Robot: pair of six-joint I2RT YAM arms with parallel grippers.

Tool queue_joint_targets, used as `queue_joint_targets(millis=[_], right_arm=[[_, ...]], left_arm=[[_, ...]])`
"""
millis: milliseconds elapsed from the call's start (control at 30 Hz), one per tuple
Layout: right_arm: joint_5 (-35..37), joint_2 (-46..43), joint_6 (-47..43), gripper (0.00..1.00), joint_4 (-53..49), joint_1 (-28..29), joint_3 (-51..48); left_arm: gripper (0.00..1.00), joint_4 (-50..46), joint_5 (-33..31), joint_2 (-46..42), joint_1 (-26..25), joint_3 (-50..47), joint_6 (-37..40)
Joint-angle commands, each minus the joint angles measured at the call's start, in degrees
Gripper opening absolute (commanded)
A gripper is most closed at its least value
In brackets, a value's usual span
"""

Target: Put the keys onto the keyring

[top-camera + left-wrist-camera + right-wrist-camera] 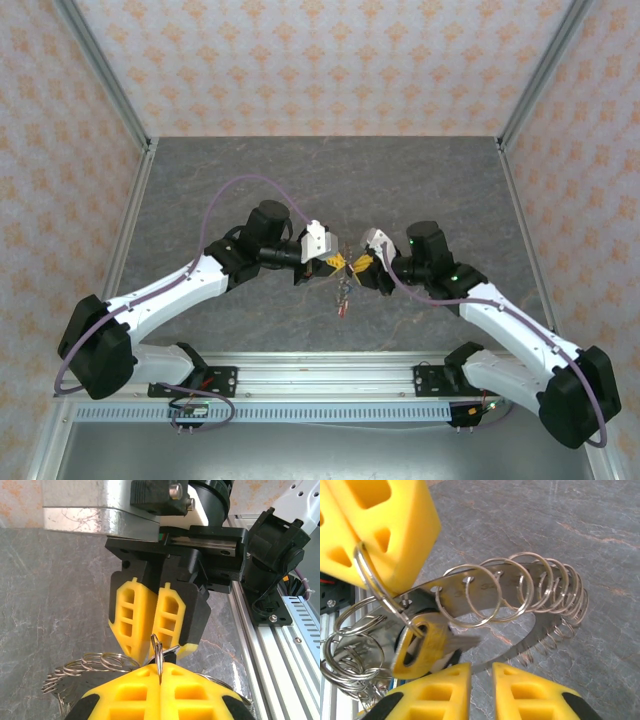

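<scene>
The left pincer (161, 676), yellow fingers pressed together, clamps a thin silver wire ring (157, 652) edge-on. The right pincer (158, 647) faces it just beyond, and the coil-rimmed grey keyring (95, 662) lies to its left over the grey marbled bench (50, 605).

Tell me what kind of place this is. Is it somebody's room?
Probably not a room: it looks like a robot test booth. Two robot arms are bolted to a metal rail, on a grey table boxed in by patterned panels in metal frames.
</scene>
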Motion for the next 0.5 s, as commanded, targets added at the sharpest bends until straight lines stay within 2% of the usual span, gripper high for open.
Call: queue_joint_targets(millis=[0,67,233,333,467], right_arm=[[6.1,-4.4,-3.9,0.25,-2.5,0.3,1.5],[5.9,-6.7,-4.5,0.27,-2.4,0.2,2.0],[-0.9,-7.3,-5.2,0.29,0.8,0.3,3.2],[-1.5,-6.1,-4.7,0.29,3.7,0.2,3.4],[-2.1,-3.5,-7.5,0.28,1.3,0.3,5.2]], left_arm=[[0.0,2.4,-0.3,-1.7,-0.1,-0.2,0.1],[0.0,1.5,-0.4,-1.7,-0.1,0.0,0.7],[0.0,1.2,0.0,-1.6,-0.1,0.2,0.7],[0.0,0.8,0.5,-1.5,-0.1,0.7,0.9],[0.0,0.2,0.9,-1.7,-0.1,0.9,1.1]])
